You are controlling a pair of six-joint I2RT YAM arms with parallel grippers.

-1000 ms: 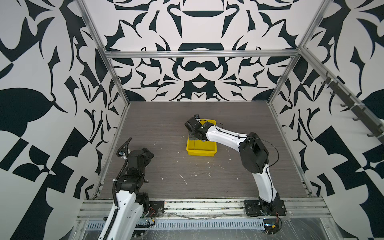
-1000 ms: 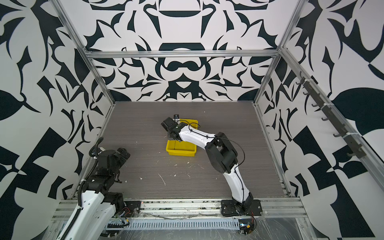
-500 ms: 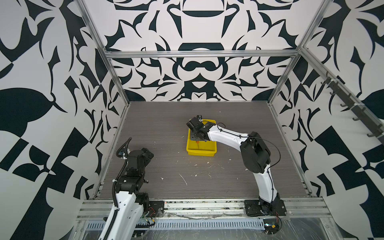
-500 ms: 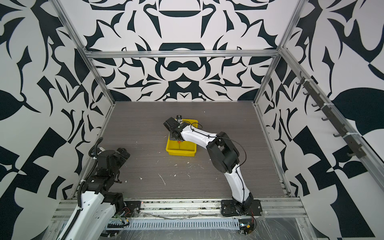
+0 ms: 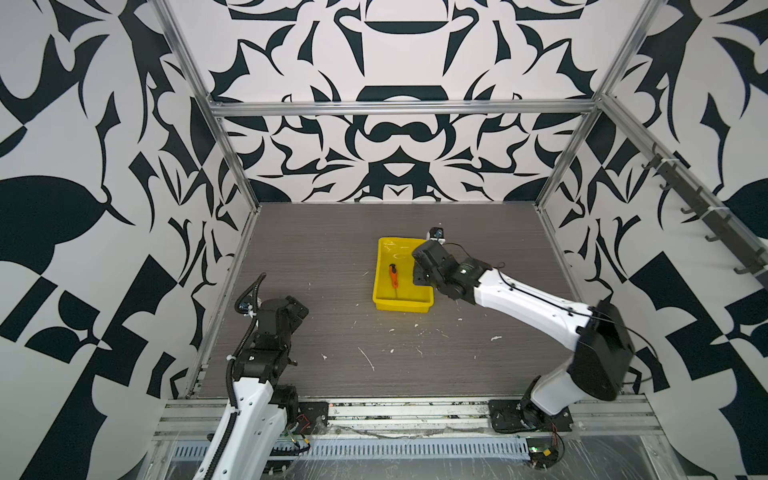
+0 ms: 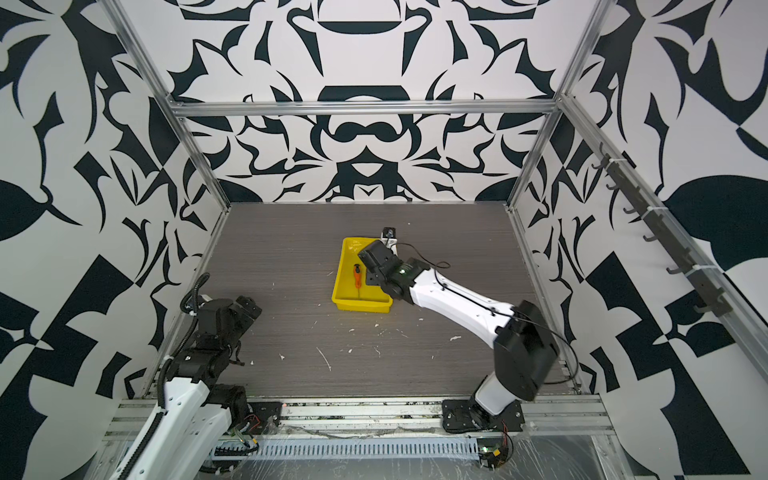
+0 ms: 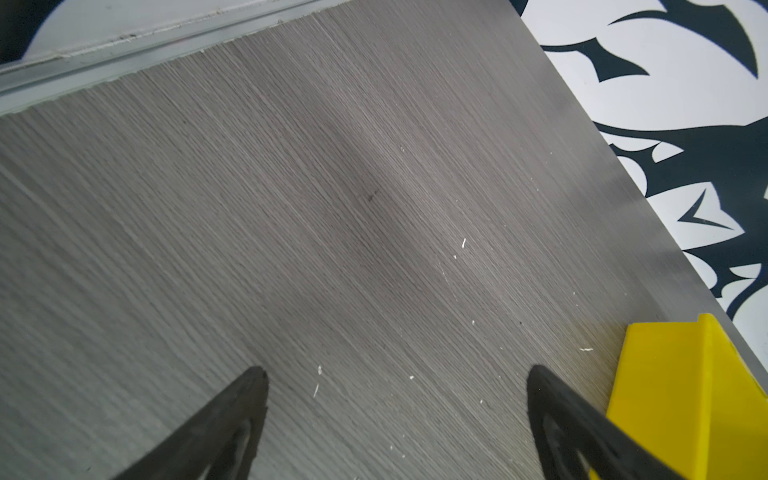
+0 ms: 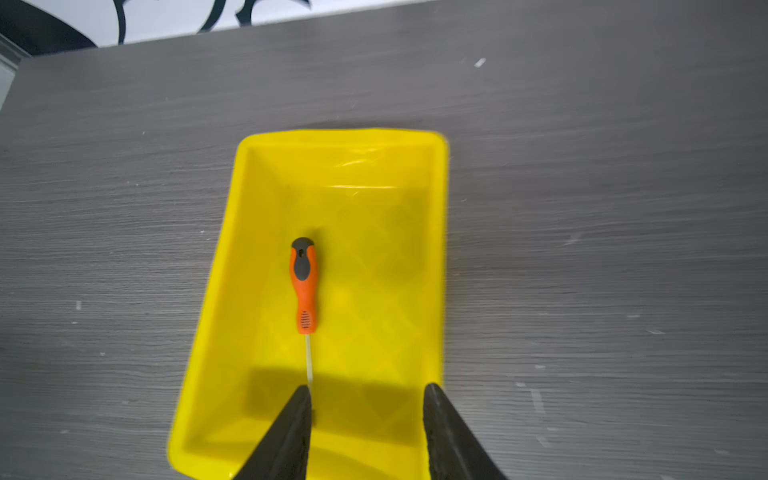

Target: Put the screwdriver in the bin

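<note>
Release step: slim orange-handled screwdriver (image 8: 304, 286) lies in shallow yellow plastic bin (image 8: 374, 257); right claw (image 8: 368, 385) part-open, empty; retract next.

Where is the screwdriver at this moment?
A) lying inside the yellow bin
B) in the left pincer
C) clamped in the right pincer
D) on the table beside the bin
A: the screwdriver lies flat inside the yellow bin; the right pincer is open.

It is a robot laboratory cell: an aluminium frame (image 5: 399, 109) holds patterned walls (image 5: 399, 50) around a grey worktop (image 5: 332, 232), and the left arm (image 5: 249, 399) and the right arm (image 5: 532, 303) are bolted to a front rail (image 5: 415, 411).
</note>
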